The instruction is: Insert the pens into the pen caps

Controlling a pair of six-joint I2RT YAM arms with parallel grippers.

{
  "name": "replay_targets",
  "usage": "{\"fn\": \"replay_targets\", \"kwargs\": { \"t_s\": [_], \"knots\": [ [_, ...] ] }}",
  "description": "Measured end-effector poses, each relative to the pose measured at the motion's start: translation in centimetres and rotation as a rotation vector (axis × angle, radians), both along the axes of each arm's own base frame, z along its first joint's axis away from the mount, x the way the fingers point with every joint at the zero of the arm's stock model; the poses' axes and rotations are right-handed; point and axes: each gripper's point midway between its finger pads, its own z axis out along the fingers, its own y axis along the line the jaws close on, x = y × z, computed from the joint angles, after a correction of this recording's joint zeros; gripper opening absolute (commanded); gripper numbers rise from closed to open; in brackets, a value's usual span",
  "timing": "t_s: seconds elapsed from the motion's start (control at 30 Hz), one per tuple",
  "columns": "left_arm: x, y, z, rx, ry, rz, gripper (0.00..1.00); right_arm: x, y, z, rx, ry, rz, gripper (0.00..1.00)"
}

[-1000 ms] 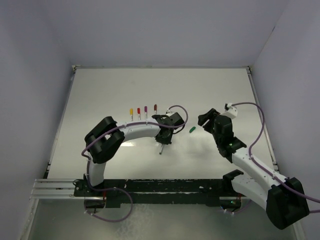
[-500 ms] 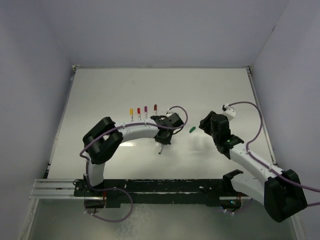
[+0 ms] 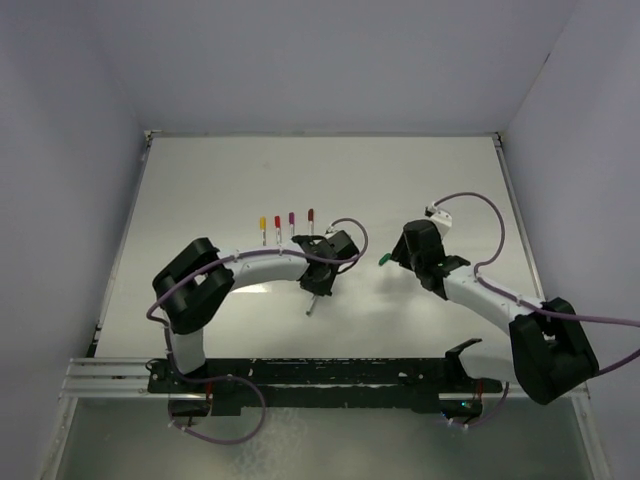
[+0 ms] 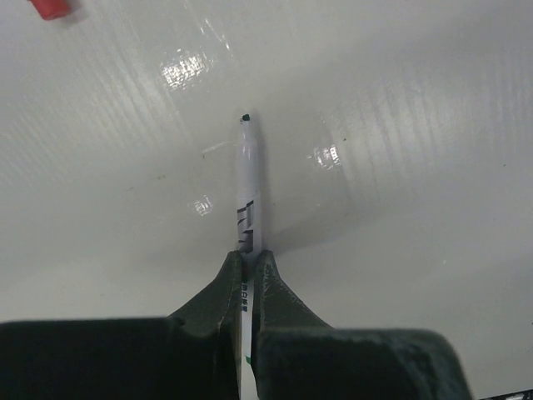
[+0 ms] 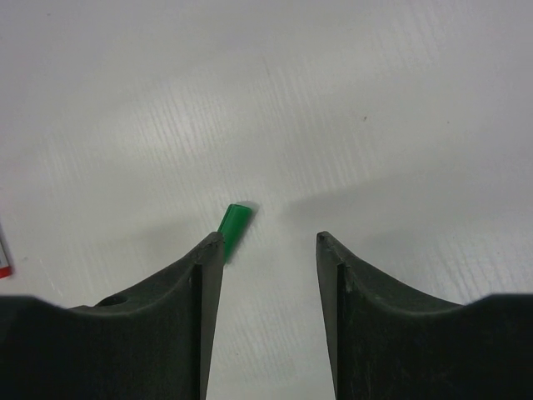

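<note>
Green cap (image 5: 234,222) lies just outside the empty, part-open right tool (image 5: 269,239) (pointing away); left tool (image 4: 247,260) clamps 1 pen (image 4: 247,179).

Open counter (image 3: 420,180) stretches across the far half, beyond both arms. Between the arms, a green cap (image 5: 233,225) lies just beside one tip of the right arm's fingers (image 5: 204,283), whose gap frames bare surface. A row of four capped pens (image 3: 285,224) blocks the ground just past the left arm's fingers (image 4: 225,292), clamped on a pen (image 4: 248,183) jutting toward the near edge.
</note>
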Motion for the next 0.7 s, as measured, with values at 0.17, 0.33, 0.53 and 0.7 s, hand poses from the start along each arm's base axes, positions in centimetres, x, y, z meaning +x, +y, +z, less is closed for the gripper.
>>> {"fn": "replay_targets", "kwargs": {
  "t_s": [0.17, 0.33, 0.53, 0.7],
  "knots": [
    [-0.9, 1.6, 0.6, 0.03, 0.008, -0.009, 0.0, 0.5, 0.4, -0.5, -0.018, 0.022, 0.015, 0.5],
    [-1.2, 2.4, 1.5, 0.036, -0.001, -0.006, 0.0, 0.9, 1.1, -1.1, -0.024, 0.049, 0.033, 0.5],
    [-1.1, 2.6, 1.5, 0.043, -0.008, -0.005, 0.0, 1.3, 2.3, -1.6, -0.026, 0.072, 0.064, 0.5],
    [-1.1, 2.9, 1.3, 0.055, -0.012, -0.011, 0.0, 1.4, 3.1, -2.2, -0.037, 0.096, 0.082, 0.5]
  ]
}}
